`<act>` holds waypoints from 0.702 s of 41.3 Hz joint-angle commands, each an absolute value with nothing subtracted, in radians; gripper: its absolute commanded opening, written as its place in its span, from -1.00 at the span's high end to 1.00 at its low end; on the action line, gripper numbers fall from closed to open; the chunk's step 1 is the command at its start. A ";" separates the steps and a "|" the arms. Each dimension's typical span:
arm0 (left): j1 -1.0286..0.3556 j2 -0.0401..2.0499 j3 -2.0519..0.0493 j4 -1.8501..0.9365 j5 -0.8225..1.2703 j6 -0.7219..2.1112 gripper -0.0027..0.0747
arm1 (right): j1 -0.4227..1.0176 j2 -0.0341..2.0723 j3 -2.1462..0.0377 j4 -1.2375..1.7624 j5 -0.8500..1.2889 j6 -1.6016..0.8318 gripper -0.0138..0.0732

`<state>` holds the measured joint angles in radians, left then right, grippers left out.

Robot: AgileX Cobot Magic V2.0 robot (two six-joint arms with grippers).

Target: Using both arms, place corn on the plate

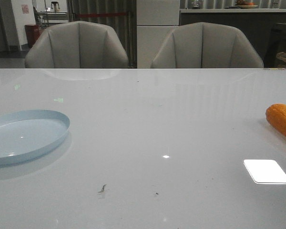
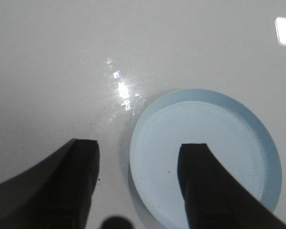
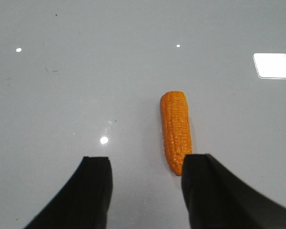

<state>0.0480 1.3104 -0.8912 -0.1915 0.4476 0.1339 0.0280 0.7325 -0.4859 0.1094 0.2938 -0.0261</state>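
Observation:
The orange corn (image 1: 282,121) lies on the white table at the far right edge of the front view, partly cut off. In the right wrist view the corn (image 3: 176,130) lies flat, its tapered end beside one black fingertip (image 3: 205,167). My right gripper (image 3: 147,164) is open and empty above the table, the corn just off its gap. The pale blue plate (image 1: 26,135) sits at the left, empty. In the left wrist view the plate (image 2: 205,157) lies under my open, empty left gripper (image 2: 139,149), one finger over the plate, the other over bare table. Neither gripper shows in the front view.
Two grey armchairs (image 1: 76,45) stand behind the table's far edge. A bright square light reflection (image 1: 266,171) lies on the table at the right front. Small dark specks (image 1: 102,189) mark the table near the front.

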 commanded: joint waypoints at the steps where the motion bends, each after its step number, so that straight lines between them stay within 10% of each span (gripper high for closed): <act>1: 0.056 1.392 -1.032 -0.197 0.513 0.124 -0.21 | 0.022 0.734 -0.522 0.105 0.210 -0.026 -0.35; 29: 0.056 1.857 -1.238 -0.197 0.654 0.124 -0.21 | 0.022 0.734 -0.522 0.105 0.222 -0.026 -0.35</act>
